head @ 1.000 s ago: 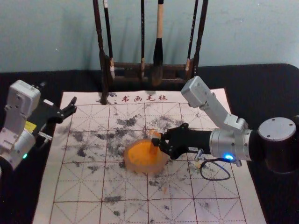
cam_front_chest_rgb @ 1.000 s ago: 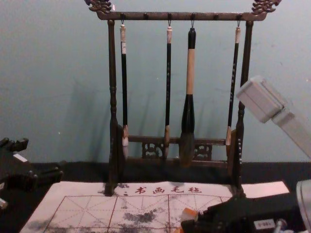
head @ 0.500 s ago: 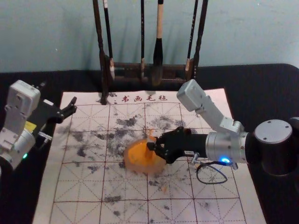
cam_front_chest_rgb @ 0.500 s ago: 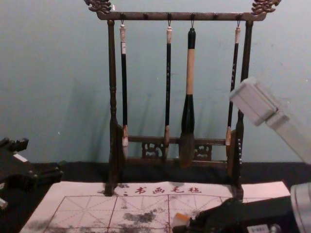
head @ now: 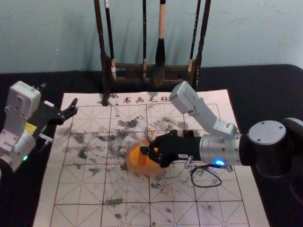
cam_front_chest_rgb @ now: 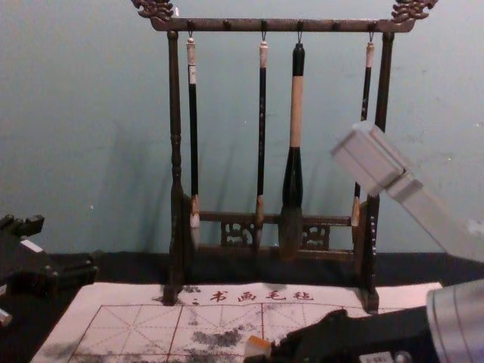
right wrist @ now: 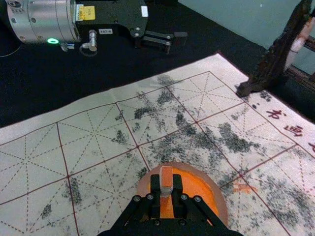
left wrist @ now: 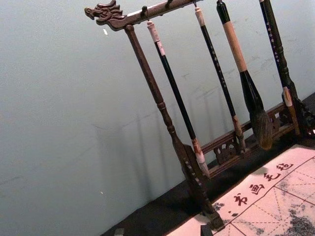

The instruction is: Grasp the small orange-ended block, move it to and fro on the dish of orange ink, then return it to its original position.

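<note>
Background: pale blue-green wall (head: 57,38), black cloth over the worktop (head: 265,94). A white mat (head: 78,194) lies on it, red grid, red characters along the far edge, grey-black ink blotches over much of it. Dark wooden rack (cam_front_chest_rgb: 175,151) stands at the far side, feet at the mat's far edge. Four brushes hang from its top bar: three thin ones, plus one thick brush (cam_front_chest_rgb: 296,113) with a bare-wood section in the handle.

Right gripper (head: 145,150): reached in from my right, over the dish (right wrist: 221,204) near the middle of the mat. Fingers narrow, clamped on the small orange-ended block (right wrist: 166,183), one on each side. Block is pale on its body, orange on the end facing my wrist camera. It's above the orange ink (right wrist: 194,189), inside the dish's outline. Can't tell if its underside touches the ink; my fingers are in the way. Dish is round, pinkish rim. Orange smear (right wrist: 244,188) on the mat just beside it. Blue light on at my right wrist, thin dark cable (head: 206,186) looped below it.

Left gripper (cam_front_chest_rgb: 63,247): idle, off at my left by the mat's left edge, fingers wide, nothing between them. Green light on that wrist.
</note>
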Robot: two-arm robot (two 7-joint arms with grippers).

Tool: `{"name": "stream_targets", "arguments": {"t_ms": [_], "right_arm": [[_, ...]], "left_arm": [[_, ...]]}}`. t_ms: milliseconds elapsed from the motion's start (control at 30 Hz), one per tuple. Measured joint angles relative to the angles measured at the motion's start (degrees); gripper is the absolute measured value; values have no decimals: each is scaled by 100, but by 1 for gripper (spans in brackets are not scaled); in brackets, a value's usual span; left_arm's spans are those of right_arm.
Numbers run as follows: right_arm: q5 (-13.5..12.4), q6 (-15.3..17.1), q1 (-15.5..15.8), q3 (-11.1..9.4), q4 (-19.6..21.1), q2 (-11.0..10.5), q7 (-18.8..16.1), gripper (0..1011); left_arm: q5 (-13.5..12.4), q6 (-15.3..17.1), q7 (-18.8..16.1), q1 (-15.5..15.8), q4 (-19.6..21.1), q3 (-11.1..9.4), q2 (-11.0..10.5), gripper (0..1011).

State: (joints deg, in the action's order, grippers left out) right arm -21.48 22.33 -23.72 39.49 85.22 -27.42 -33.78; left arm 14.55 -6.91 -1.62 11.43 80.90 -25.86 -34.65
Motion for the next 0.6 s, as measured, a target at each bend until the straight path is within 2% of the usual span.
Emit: {"name": "stream_targets", "arguments": {"t_ms": [267, 600], "right_arm": [[36, 18, -103, 50, -126, 121, 30, 129], [43, 26, -187, 16, -281, 222, 106, 129]], "left_arm": [[0, 0, 0, 0, 0, 0, 0, 1001], [0, 0, 0, 0, 0, 0, 0, 1001]]}}
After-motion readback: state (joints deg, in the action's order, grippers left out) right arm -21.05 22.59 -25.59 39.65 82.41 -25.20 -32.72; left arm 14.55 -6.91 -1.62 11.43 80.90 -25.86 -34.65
